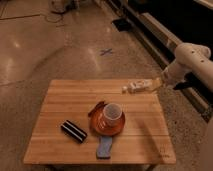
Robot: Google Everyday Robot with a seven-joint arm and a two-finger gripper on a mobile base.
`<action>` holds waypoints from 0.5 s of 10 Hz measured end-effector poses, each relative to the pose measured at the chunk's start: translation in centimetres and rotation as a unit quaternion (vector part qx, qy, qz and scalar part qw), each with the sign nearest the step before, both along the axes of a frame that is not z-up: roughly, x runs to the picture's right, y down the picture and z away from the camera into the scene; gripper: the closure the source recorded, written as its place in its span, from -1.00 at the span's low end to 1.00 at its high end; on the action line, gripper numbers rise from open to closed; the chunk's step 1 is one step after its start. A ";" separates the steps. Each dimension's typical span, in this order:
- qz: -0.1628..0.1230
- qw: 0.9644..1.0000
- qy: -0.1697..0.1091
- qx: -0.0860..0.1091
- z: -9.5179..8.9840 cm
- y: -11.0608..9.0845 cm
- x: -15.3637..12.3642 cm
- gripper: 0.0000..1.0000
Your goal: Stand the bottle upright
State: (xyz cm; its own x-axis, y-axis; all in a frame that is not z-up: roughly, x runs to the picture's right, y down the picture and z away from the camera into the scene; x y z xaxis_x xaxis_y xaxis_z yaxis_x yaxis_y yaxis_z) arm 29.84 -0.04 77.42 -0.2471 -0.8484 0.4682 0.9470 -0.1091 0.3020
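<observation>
1. The bottle (139,86) lies on its side over the table's far right corner. Its white cap points left toward the table's middle and its base points right, off the edge.
2. I can't tell whether the bottle rests on the wood or hangs just above it.
3. The gripper (156,84) is at the table's far right corner, with its jaws open, not holding the bottle.
4. The white arm (192,56) reaches in from beyond the table's right side, up and to the right of the gripper.
5. The table (60,102) is a light wooden plank top, bare on its far left part.
6. The cup (112,114) stands upright near the table's centre, mouth up, well apart from the bottle.
7. The cup sits on an orange plate (102,129) at the table's centre.
8. A reddish-brown thing (96,108) touches the plate's far left rim. I can't say what it is.
9. A blue flat thing (105,147) sits at the table's near edge, just in front of the plate.
10. A black block (74,131) lies on the table's near left part, angled and apart from the plate.
11. The floor (35,55) around the table is shiny speckled concrete with light glare.
12. A blue cross mark (106,51) is on the floor beyond the table's far edge.
13. A dark low rail (150,30) runs along the floor past the table's right side.
</observation>
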 end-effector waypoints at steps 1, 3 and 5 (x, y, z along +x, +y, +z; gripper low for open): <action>-0.004 1.000 -0.001 0.003 0.1 -0.1 0.0 -0.60; -0.047 0.998 -0.018 0.027 2.5 -1.2 -0.6 -0.60; -0.097 0.993 -0.040 0.053 5.7 -2.5 -1.9 -0.60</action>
State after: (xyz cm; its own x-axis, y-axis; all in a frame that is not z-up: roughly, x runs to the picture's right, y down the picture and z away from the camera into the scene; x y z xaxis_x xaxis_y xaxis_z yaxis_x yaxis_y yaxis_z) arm 27.98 -2.54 83.12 -0.4434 -0.8250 0.3504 0.8786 -0.3228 0.3519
